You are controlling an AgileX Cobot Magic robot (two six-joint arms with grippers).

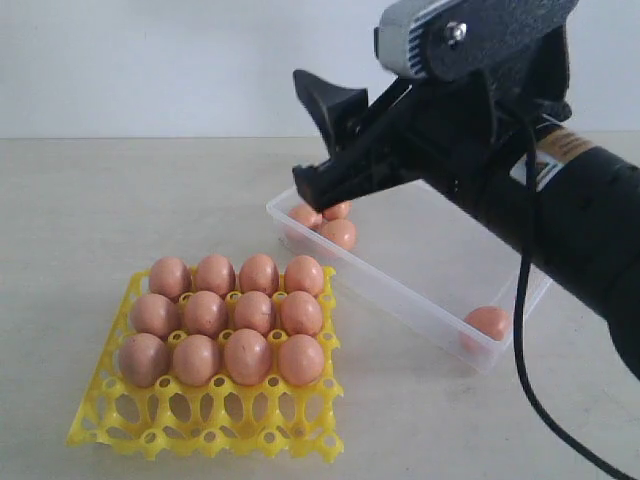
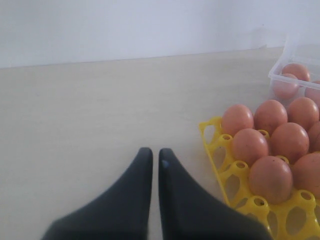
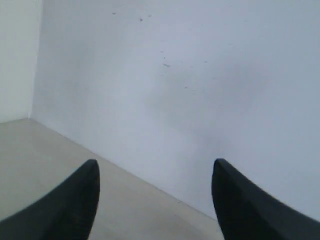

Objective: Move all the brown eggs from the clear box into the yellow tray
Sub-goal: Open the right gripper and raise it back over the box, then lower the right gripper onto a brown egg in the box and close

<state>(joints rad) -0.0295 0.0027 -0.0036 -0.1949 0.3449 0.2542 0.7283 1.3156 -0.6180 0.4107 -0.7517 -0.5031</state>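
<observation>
Sixteen brown eggs point(image 1: 204, 313), one yellow tray point(image 1: 200, 430), one clear box point(image 1: 400, 300).

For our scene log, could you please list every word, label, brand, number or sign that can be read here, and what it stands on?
Nothing can be read in any view.
Yellow and white label on the right arm: print too blurred to read.
Brown eggs, yellow tray, clear box: no marking visible.

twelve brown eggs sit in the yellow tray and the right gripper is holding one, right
No: the right gripper is open and empty, as the right wrist view shows. Twelve brown eggs do sit in the yellow tray.
</observation>
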